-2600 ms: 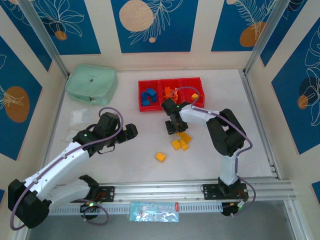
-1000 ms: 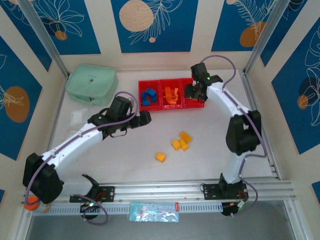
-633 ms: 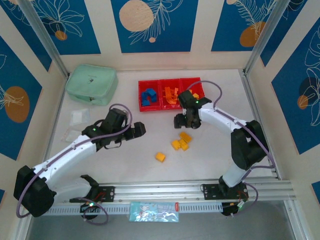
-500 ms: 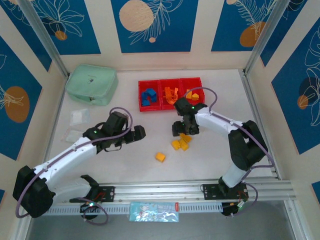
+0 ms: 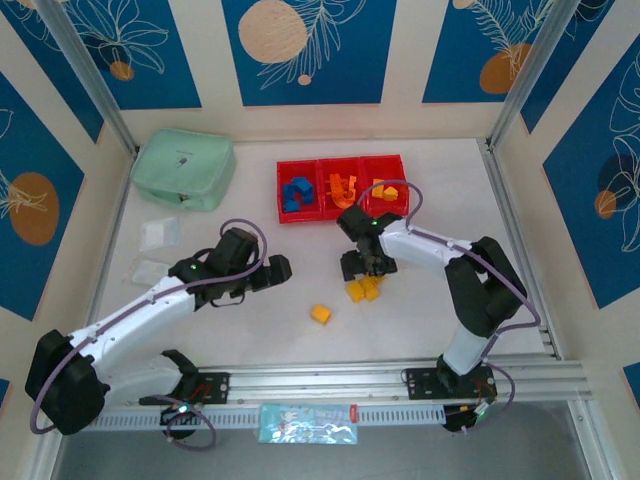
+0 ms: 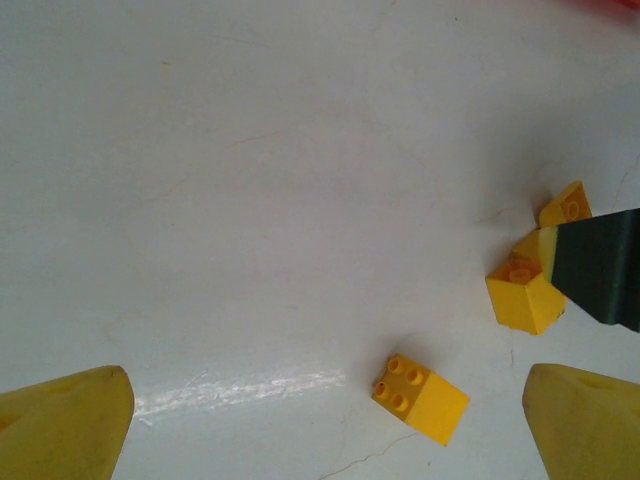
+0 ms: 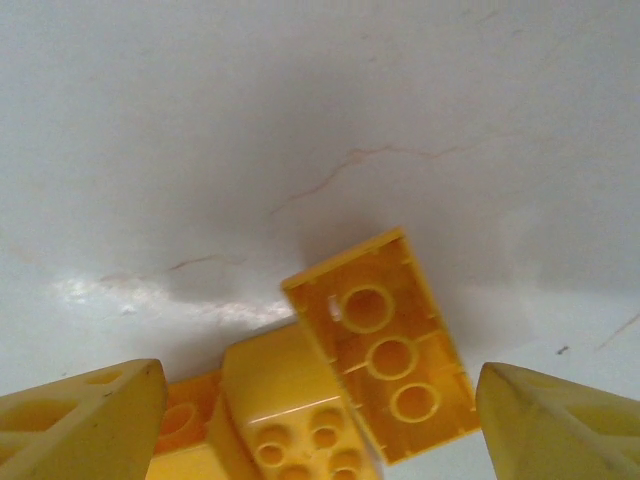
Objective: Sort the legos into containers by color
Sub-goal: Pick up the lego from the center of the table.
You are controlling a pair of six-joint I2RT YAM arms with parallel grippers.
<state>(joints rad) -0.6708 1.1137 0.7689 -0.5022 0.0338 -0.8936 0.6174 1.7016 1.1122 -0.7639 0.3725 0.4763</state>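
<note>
Hovering right end effector (image 5: 361,272), jaws wide, empty, straddles touching yellow bricks (image 7: 375,350) on desk (image 5: 420,320), short of bins (image 5: 343,187). Risk: closing pinches two, one squirts loose; left end effector (image 5: 272,272) likewise spread, empty.

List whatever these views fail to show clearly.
- Top view: the right gripper covers part of the yellow brick cluster; count unclear.
- Top view: pieces in the red bins too small to count.
- Right wrist view: the studded yellow brick is cut off by the bottom edge.
</note>
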